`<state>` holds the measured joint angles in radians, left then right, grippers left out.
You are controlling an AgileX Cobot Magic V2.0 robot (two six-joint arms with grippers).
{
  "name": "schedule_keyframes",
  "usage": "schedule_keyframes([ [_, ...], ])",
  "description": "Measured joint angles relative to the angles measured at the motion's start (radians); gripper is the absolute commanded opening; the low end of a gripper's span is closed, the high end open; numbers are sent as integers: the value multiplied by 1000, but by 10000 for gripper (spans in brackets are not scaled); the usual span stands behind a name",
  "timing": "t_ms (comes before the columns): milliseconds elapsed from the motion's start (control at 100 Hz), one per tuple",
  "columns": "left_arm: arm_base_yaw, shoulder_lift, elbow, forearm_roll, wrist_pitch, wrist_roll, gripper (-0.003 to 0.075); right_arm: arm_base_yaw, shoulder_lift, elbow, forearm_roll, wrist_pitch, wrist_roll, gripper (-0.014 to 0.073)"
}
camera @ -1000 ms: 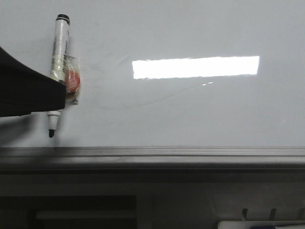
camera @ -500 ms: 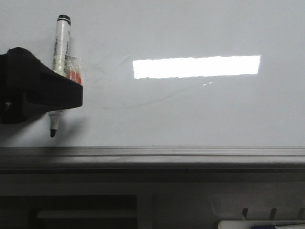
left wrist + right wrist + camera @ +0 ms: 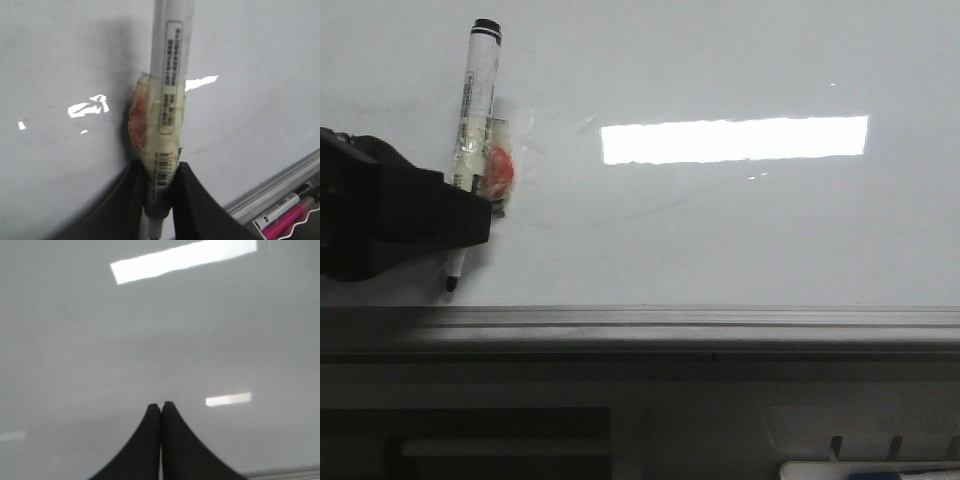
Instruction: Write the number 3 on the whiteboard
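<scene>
The whiteboard (image 3: pixel 740 230) is a glossy pale grey board that fills the front view, with a grey frame edge along its near side. My left gripper (image 3: pixel 460 215) is shut on a white marker (image 3: pixel 480 95) wrapped in clear tape with a red patch. The marker's black tip (image 3: pixel 451 284) points down at the board near the frame. In the left wrist view the marker (image 3: pixel 169 75) stands between the black fingers (image 3: pixel 195 200). No black number 3 shows on the board, only faint grey smudge lines. My right gripper (image 3: pixel 160 405) is shut and empty over the bare board.
The grey frame rail (image 3: pixel 700 325) runs along the board's near edge. Pink and white markers (image 3: pixel 285 217) lie in a tray beyond the frame in the left wrist view. A white object (image 3: pixel 865 470) shows at the lower right of the front view.
My left gripper and the marker have shifted to the right along the board's near edge. The marker tip stays low by the frame. No new line shows.
</scene>
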<state>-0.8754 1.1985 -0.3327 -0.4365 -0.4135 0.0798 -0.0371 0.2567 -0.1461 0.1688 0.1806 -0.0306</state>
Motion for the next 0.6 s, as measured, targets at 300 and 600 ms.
schedule_keyframes([
  [300,2,-41,2,205,59,2,-21,221,68,-159,7,180,-37,-61],
  [600,4,-119,-20,525,110,4,-21,550,311,-326,7,232,-216,25],
])
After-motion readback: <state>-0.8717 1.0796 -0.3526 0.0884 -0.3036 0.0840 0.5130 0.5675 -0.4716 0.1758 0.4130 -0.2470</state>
